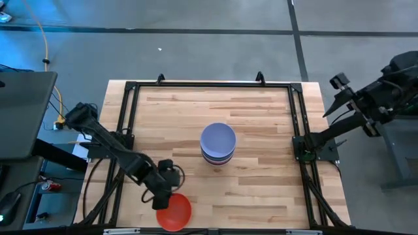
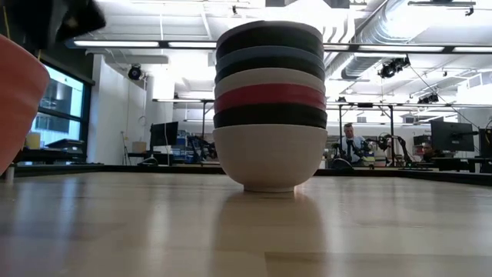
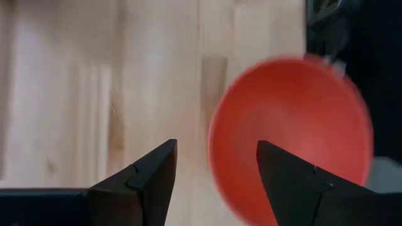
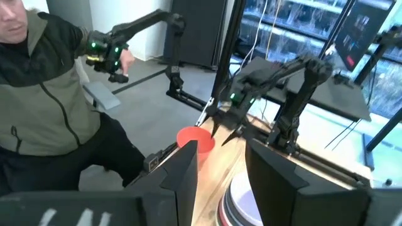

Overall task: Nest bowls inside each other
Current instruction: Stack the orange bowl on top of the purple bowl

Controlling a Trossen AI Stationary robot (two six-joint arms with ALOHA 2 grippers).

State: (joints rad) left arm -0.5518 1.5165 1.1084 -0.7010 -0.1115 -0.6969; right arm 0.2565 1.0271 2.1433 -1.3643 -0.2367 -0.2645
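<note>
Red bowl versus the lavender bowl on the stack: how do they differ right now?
The red bowl sits alone at the table's near edge, by the left claw, which is open; the lavender bowl sits mid-table, nested on top of the stack. The red bowl sits level; so does the lavender bowl. Both are round and look similar in size.

Left arm stretches low toward the desk's near edge, left gripper point(image 1: 163, 199) with jaws apart; right arm folded off to the side, right gripper point(image 4: 217, 166) likewise parted
</note>
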